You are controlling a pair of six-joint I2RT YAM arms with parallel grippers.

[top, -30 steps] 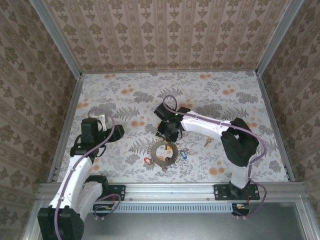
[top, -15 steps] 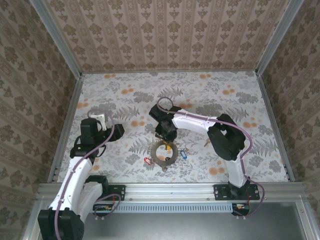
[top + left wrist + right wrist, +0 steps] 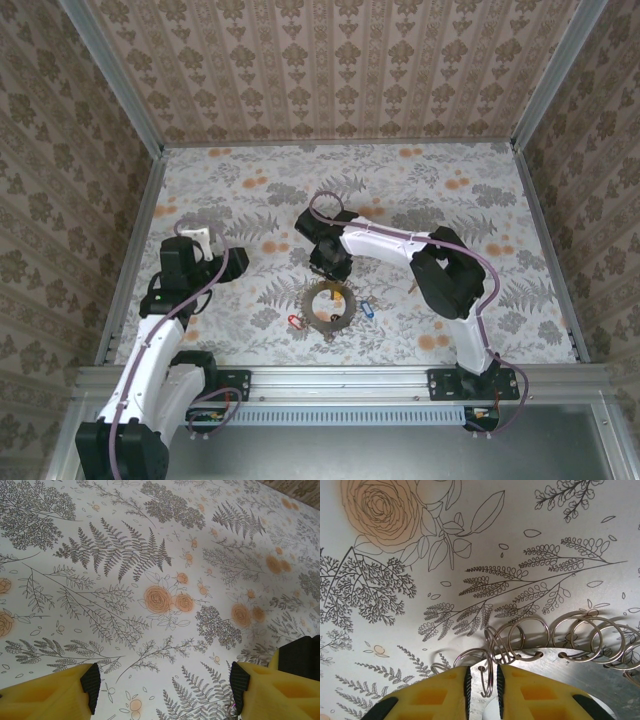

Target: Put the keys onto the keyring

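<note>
Right jaws astride one wire loop of one keyring.

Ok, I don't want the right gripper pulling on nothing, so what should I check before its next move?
1. A wire loop on the keyring's rim sits between the right gripper's fingers: ok.
2. Those fingers are clamped firmly on the loop: not ok; a clear gap shows beside the wire.
3. The left gripper is open and holds nothing, so it is free to fetch a key: ok.
4. Keys lie loose and uncovered: the red key and the blue key lie beside the keyring: ok.
5. The left gripper is near a key: not ok; it hangs over bare table well to the left.
</note>
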